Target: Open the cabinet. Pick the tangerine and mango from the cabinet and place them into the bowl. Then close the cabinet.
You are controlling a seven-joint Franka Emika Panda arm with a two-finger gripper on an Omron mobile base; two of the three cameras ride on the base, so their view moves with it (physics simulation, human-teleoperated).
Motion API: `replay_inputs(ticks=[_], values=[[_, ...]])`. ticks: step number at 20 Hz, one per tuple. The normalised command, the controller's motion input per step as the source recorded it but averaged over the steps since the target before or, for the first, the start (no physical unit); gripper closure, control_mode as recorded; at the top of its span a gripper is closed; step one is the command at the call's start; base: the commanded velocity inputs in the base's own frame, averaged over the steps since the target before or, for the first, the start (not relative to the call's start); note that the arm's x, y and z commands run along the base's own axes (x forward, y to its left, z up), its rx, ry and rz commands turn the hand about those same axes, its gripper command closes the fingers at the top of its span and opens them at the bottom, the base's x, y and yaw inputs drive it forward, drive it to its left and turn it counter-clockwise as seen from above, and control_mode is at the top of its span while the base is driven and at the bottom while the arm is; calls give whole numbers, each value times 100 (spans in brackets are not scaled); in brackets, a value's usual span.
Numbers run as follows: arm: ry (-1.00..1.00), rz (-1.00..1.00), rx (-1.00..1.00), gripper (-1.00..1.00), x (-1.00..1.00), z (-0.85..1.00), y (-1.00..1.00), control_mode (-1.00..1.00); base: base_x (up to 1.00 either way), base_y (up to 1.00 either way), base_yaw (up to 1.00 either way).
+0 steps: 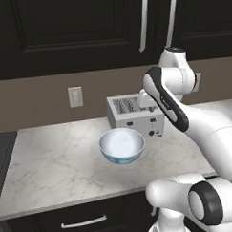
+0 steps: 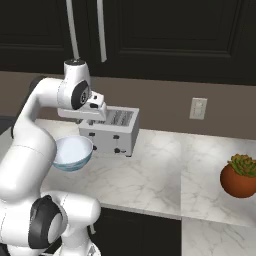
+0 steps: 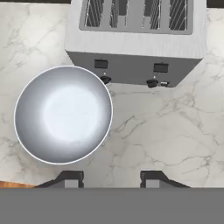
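The black cabinet [image 1: 66, 24] [image 2: 175, 30] hangs over the counter with both doors shut, its silver bar handles [image 1: 143, 26] side by side. The tangerine and mango are hidden. An empty pale blue-white bowl [image 1: 121, 145] [image 2: 72, 152] [image 3: 63, 114] stands on the marble counter in front of the silver toaster. My gripper [image 3: 111, 178] [image 2: 90, 121] points straight down above the counter in front of the toaster, just right of the bowl. Its fingers stand apart, open, with nothing between them.
The silver toaster [image 1: 134, 116] [image 2: 112, 131] [image 3: 135, 43] stands against the wall behind the bowl. A potted succulent [image 2: 240, 175] sits far right on the counter. Wall outlets [image 1: 75, 96] [image 2: 198, 108] are behind. A black drawer [image 1: 84, 222] lies below the counter edge.
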Motion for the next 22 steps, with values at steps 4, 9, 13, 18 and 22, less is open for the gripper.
replay_inputs(ticks=[4, 9, 13, 18, 22], values=[[-2, 0, 0, -100, -3, 0, 0, -100, 0, 0, 0], [-29, 0, -1, -100, -8, 26, 0, -100, 0, 0, 0], [-46, 0, -3, -100, -30, 78, 0, -100, 0, 0, 0], [-43, 0, 0, -100, -31, 97, 0, -100, 0, 0, 0], [-48, 0, 0, -100, -48, 98, -2, -100, 0, 0, 0]])
